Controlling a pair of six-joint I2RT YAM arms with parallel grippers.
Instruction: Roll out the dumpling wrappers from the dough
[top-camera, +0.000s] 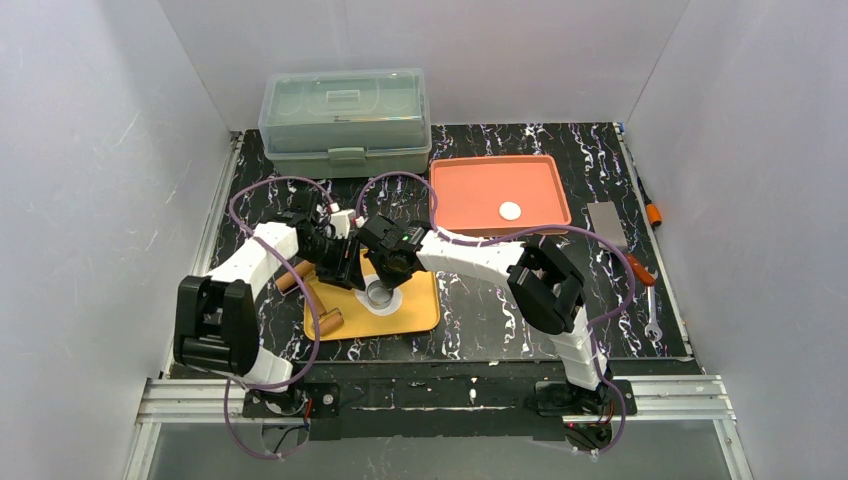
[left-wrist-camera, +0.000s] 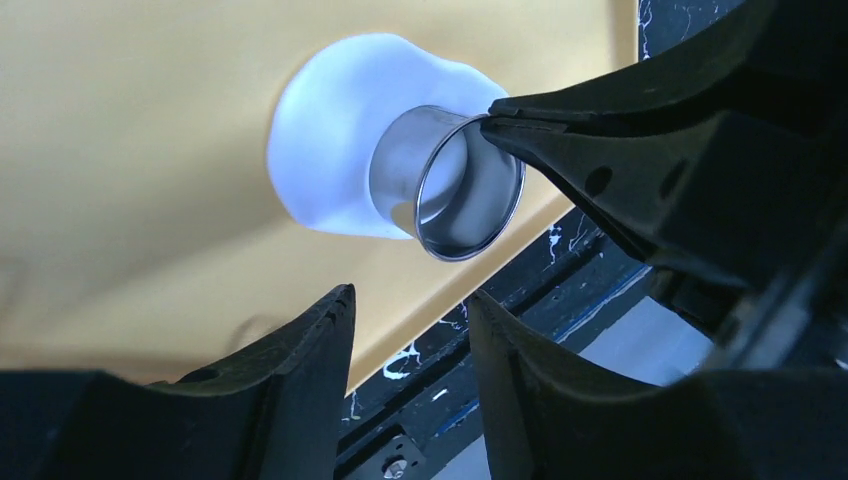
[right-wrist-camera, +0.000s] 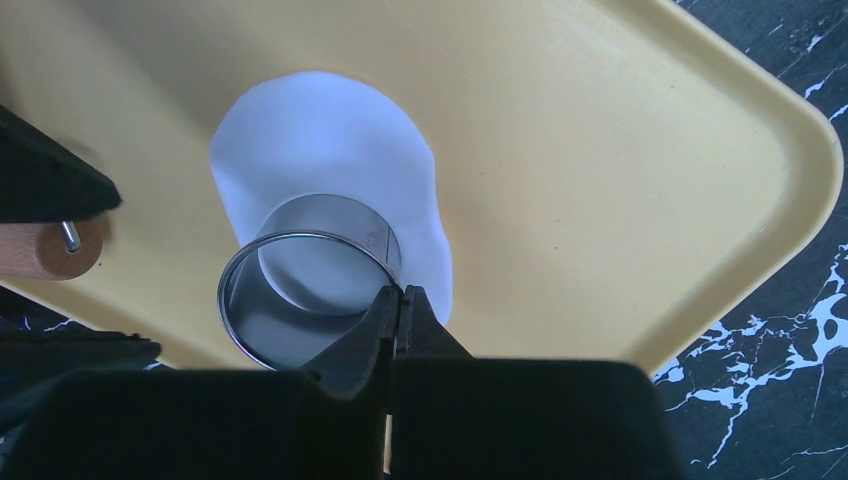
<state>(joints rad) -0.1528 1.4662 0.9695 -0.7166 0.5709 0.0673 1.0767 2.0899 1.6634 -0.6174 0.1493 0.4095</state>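
While the left gripper (left-wrist-camera: 410, 297) gapes empty, the right gripper (right-wrist-camera: 400, 300) pinches the metal ring (right-wrist-camera: 330, 215) by its wall, atop the dough (right-wrist-camera: 320, 140).

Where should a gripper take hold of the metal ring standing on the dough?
Pinch the metal ring by its thin upper wall, one finger inside, one outside, from above. It stands upright on the flat dough, open end up; the right gripper holds it so.
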